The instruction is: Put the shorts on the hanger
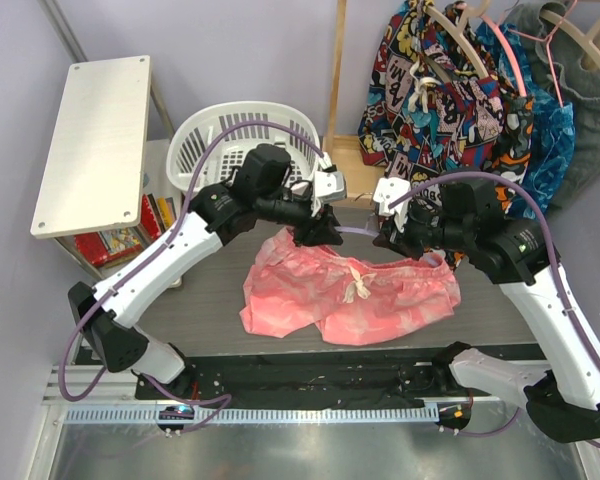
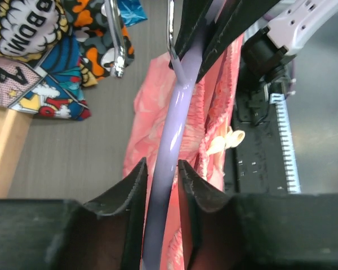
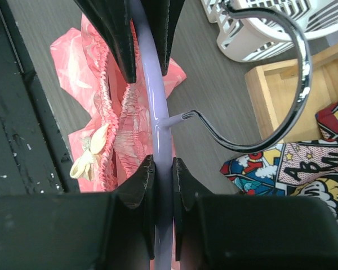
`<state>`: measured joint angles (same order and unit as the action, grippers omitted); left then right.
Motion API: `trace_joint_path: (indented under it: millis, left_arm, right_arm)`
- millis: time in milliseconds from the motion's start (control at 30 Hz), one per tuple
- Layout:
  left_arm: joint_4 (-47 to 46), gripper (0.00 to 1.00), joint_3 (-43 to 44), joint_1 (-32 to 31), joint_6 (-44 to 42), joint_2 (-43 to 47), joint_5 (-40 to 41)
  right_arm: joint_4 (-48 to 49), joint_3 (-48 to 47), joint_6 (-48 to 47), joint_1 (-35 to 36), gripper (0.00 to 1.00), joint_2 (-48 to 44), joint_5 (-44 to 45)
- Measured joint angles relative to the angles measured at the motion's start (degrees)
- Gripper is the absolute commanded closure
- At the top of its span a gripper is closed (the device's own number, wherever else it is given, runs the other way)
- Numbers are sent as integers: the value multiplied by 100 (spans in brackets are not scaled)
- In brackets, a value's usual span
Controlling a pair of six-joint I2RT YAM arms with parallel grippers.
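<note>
The coral-pink shorts [image 1: 350, 285] hang from the hanger above the dark table, with the white drawstring [image 1: 360, 285] in the middle. The lavender hanger [image 1: 358, 230] is held level at the waist, between both grippers. My right gripper [image 1: 385, 235] is shut on the bar [image 3: 163, 140], beside the chrome hook [image 3: 296, 84]. My left gripper [image 1: 315, 225] has its jaws around the other end of the bar [image 2: 172, 146], with a narrow gap showing on the left side. The shorts show under the bar in the left wrist view [image 2: 214, 112] and the right wrist view [image 3: 110, 124].
A white laundry basket [image 1: 215, 140] stands at the back, left of a wooden box [image 1: 350, 155]. A pale shelf board [image 1: 95, 140] is at the left. Comic-print garments [image 1: 430, 90], a blue garment [image 1: 550, 130], a pink hanger [image 1: 525, 70] and beige hangers [image 1: 590, 40] hang at the back right.
</note>
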<state>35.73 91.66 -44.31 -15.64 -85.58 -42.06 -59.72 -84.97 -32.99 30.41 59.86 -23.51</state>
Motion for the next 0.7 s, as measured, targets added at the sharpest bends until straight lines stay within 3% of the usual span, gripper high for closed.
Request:
trace_joint_path:
  millis: [67, 100, 133, 200, 233, 300, 333, 400, 567, 700]
  left_arm:
    - [22, 89, 0, -33, -7, 0, 4]
    - [55, 100, -2, -35, -13, 4, -42]
    - [90, 100, -13, -37, -87, 17, -125]
    - [144, 100, -114, -61, -175, 109, -212]
    - [160, 100, -151, -70, -175, 155, -221]
    - [129, 100, -280, -83, -199, 286, -214]
    - [136, 100, -417, -61, -232, 407, -149]
    - [125, 100, -774, 2, -278, 688, -33]
    - [208, 100, -1462, 90, -581, 1423, 286]
    - [251, 100, -1513, 90, -774, 1784, 343]
  right_arm:
    - [-59, -4, 4, 0, 99, -4, -136]
    - [-79, -7, 2, 0, 99, -9, -166]
    - [-101, -9, 2, 0, 98, -13, -197]
    - [-162, -9, 28, 0, 80, -28, -323]
    - [-184, -9, 50, 4, 62, -37, -374]
    - [-225, -9, 214, 17, 44, -37, -516]
    - [-254, -9, 304, 20, 29, -37, -623]
    - [-282, -7, 573, 0, 18, -50, -807]
    - [-240, 114, 1362, -179, 15, -219, -1401]
    - [-203, 385, 1606, -282, 15, -328, -1694]
